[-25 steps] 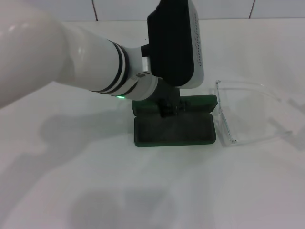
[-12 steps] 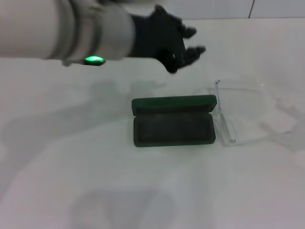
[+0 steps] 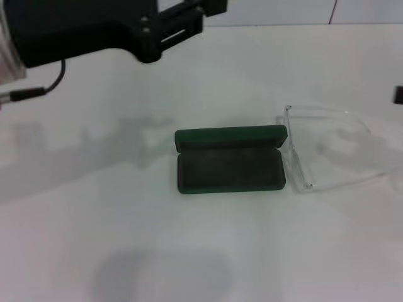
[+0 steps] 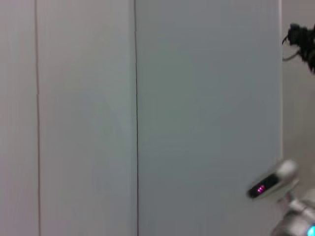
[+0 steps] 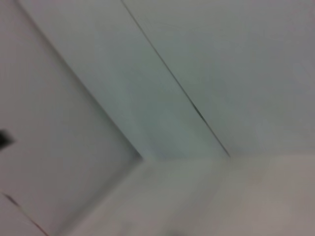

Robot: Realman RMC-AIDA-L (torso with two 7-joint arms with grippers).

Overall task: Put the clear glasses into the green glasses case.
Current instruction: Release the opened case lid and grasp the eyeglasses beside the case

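The green glasses case (image 3: 230,171) lies open in the middle of the white table, its lid (image 3: 230,136) standing up along the far side and its dark lined tray empty. The clear glasses (image 3: 296,157) lie just right of the case, front close against its right end, arms unfolded and pointing right. My left gripper (image 3: 211,14) is raised at the top left, far above and behind the case, open with nothing in it. A small dark piece (image 3: 398,94) at the right edge seems to belong to my right arm. Neither wrist view shows the case or the glasses.
The white table (image 3: 201,251) runs to a tiled wall at the back. A black cable (image 3: 38,91) hangs from the left arm. The wrist views show only pale wall panels (image 4: 147,118), with a grey device carrying a small pink light (image 4: 273,182).
The left arm has lifted off the case and swung up and to the left, out to the picture's top corner. The case stays open and the glasses have not moved.
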